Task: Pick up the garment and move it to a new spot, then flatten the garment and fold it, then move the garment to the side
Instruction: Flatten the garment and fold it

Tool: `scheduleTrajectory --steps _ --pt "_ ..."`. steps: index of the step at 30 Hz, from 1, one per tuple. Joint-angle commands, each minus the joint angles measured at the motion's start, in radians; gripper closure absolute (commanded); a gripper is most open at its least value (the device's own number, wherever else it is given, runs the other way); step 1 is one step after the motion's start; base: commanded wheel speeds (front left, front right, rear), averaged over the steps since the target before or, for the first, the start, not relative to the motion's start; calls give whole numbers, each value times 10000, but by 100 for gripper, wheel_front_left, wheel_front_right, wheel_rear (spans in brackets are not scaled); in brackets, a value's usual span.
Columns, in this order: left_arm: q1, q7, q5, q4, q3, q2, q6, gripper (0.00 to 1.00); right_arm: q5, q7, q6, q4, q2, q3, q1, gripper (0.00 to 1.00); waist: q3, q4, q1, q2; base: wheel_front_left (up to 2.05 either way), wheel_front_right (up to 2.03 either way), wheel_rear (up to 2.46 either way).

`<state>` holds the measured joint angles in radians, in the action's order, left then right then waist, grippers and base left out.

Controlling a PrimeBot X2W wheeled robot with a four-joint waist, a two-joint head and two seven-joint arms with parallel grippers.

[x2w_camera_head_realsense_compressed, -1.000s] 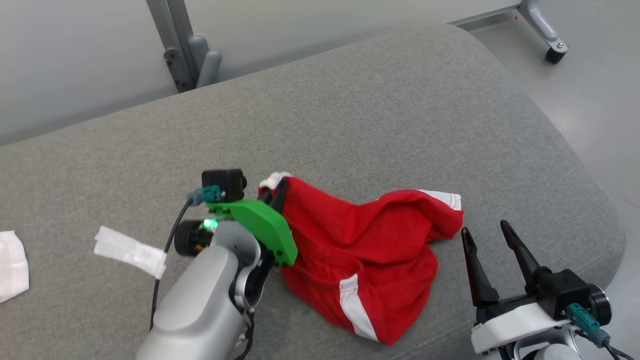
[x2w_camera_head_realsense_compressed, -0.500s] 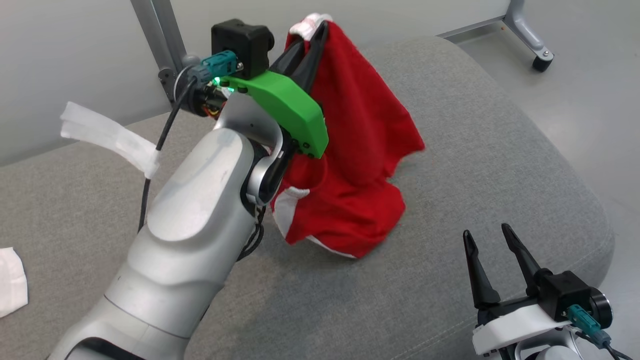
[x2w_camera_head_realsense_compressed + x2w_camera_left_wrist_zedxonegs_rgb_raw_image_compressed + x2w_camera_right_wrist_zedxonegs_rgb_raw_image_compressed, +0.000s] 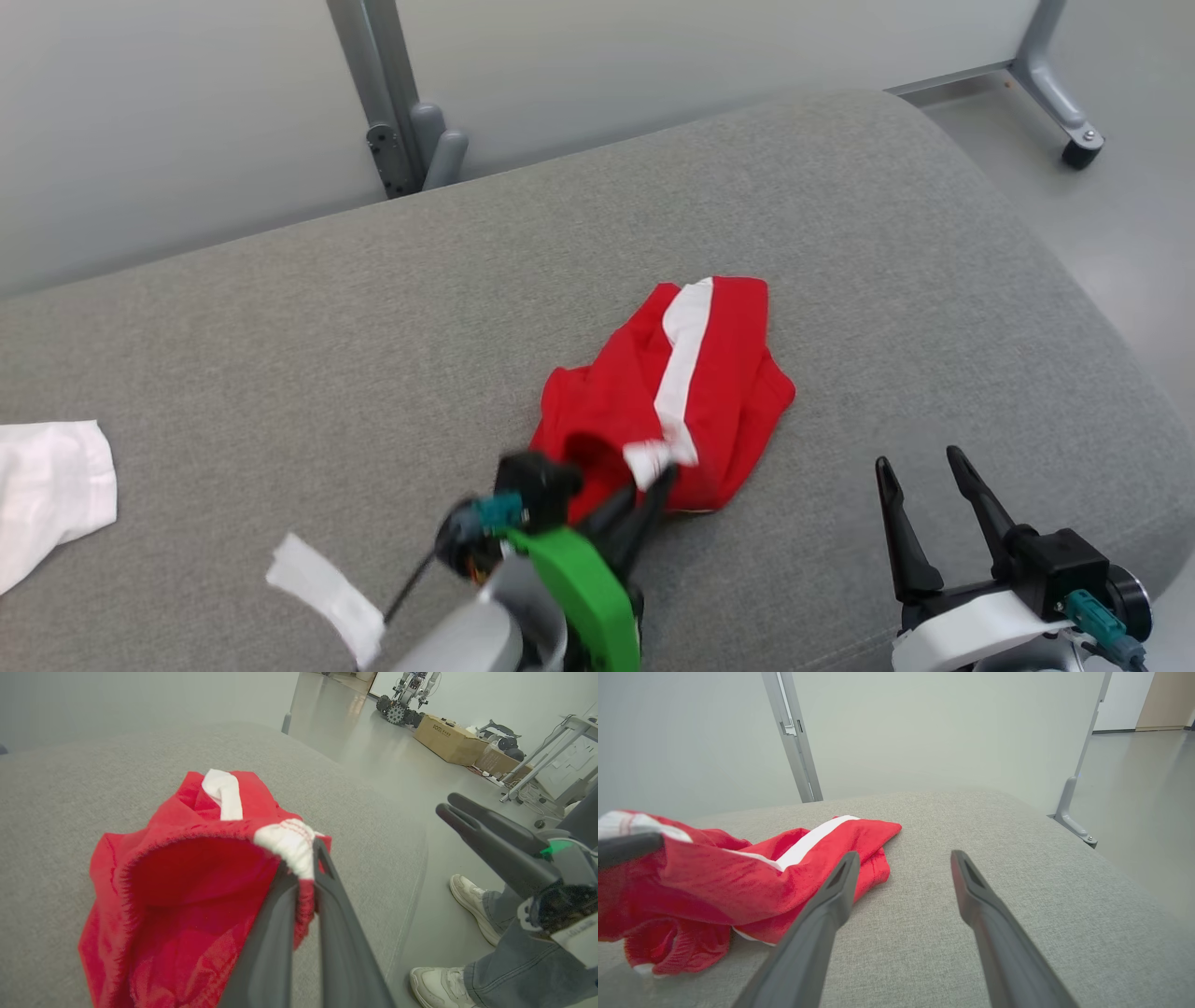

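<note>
The garment (image 3: 695,383) is red with white stripes and lies crumpled on the grey cushion (image 3: 467,308). My left gripper (image 3: 653,481) is shut on its white-trimmed hem at the near edge; in the left wrist view the dark fingers (image 3: 280,933) pinch the garment (image 3: 187,882) hem, which stands lifted open. In the right wrist view the garment (image 3: 738,877) spreads to the left. My right gripper (image 3: 920,467) stands open to the right of the garment, above the cushion's front edge, with nothing between its fingers (image 3: 826,905).
A white cloth (image 3: 51,485) lies at the cushion's left edge. A grey metal post (image 3: 392,103) stands behind the cushion and a wheeled frame leg (image 3: 1064,103) at the back right. A person's shoes (image 3: 472,905) and cardboard boxes (image 3: 448,742) are on the floor.
My left gripper, which had raised the garment high half a second ago, has come down toward the front of the cushion with it. The garment now lies more bunched. The right gripper stayed put.
</note>
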<state>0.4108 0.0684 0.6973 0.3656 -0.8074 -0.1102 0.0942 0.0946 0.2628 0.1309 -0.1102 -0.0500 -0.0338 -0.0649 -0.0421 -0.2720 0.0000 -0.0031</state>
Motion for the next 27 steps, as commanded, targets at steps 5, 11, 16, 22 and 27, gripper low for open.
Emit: scheduleTrajectory --steps 5,11,16,22,27 --pt "-1808 427 471 554 -562 -542 255 100 -138 30 -3 -103 -14 29 -19 0 20 813 0 31 0 0 0" --pt "-2233 1525 1009 1494 -17 -910 325 100 -257 30 -3 -198 -19 -1 -49 0 70 1383 0 31 0 0 0" --pt "-2181 1903 1187 1923 405 -1170 365 100 -293 30 -3 -321 -25 -54 -187 0 177 1669 0 31 0 0 0" --pt "-2248 1968 1602 1308 411 -1672 368 98 -325 30 -3 -483 -66 -81 -283 0 260 1930 0 31 0 0 0" --pt "-2486 1970 1381 1012 908 -1944 371 68 -335 30 -3 -577 -89 -143 -291 0 302 2011 0 31 0 0 0"
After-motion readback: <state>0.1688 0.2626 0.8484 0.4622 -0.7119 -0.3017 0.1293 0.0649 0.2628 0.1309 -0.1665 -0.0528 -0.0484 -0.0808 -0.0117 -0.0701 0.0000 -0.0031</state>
